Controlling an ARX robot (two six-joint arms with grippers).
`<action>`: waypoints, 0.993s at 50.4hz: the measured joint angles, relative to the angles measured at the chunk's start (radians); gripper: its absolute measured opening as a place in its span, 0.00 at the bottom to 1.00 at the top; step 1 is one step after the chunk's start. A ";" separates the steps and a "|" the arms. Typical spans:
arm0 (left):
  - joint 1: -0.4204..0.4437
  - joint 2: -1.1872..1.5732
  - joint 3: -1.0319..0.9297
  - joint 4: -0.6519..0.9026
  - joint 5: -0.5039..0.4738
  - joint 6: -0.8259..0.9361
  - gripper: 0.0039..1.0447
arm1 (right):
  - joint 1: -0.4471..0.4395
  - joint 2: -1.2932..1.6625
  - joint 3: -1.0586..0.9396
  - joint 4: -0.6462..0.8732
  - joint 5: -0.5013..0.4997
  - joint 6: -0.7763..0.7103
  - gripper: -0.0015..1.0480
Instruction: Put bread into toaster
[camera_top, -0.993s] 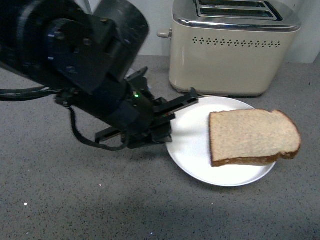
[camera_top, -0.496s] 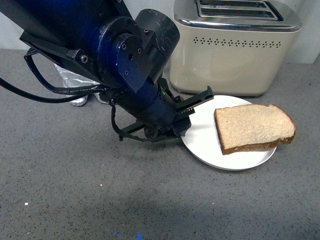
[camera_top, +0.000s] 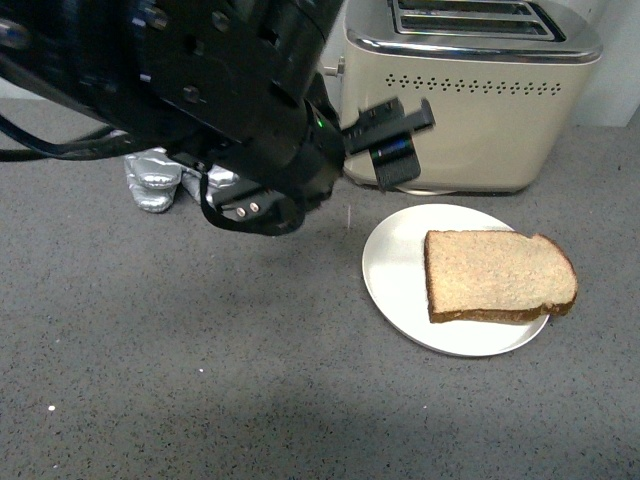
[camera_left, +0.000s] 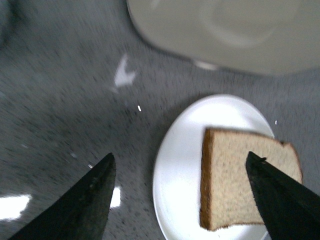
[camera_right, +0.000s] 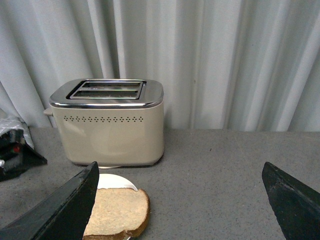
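Note:
The bread (camera_top: 497, 276) is one light-brown slice with a dark crust, lying flat on a white plate (camera_top: 395, 270) on the grey counter. It also shows in the left wrist view (camera_left: 235, 180) and the right wrist view (camera_right: 117, 212). The beige toaster (camera_top: 465, 100) with chrome top and two empty slots stands just behind the plate; it shows whole in the right wrist view (camera_right: 110, 125). My left gripper (camera_top: 395, 140) is open and empty, raised above the counter in front of the toaster's left end, left of the bread. My right gripper (camera_right: 180, 210) is open and empty, out of the front view.
A crumpled foil-like silver object (camera_top: 150, 180) lies on the counter behind my left arm. A white pleated curtain (camera_right: 225, 60) backs the counter. The plate also shows in the left wrist view (camera_left: 175, 170).
My left arm has lifted and drawn back from the plate's left rim up toward the toaster's left side. The plate and bread look shifted slightly in view.

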 joint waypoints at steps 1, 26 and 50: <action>-0.001 -0.023 -0.022 0.027 -0.035 0.016 0.76 | 0.000 0.000 0.000 0.000 0.000 0.000 0.91; 0.064 -0.470 -0.719 0.904 -0.435 0.455 0.70 | 0.000 0.000 0.000 0.000 0.000 0.000 0.91; 0.338 -1.011 -1.072 0.776 -0.183 0.616 0.03 | 0.000 0.000 0.000 0.000 0.000 0.000 0.91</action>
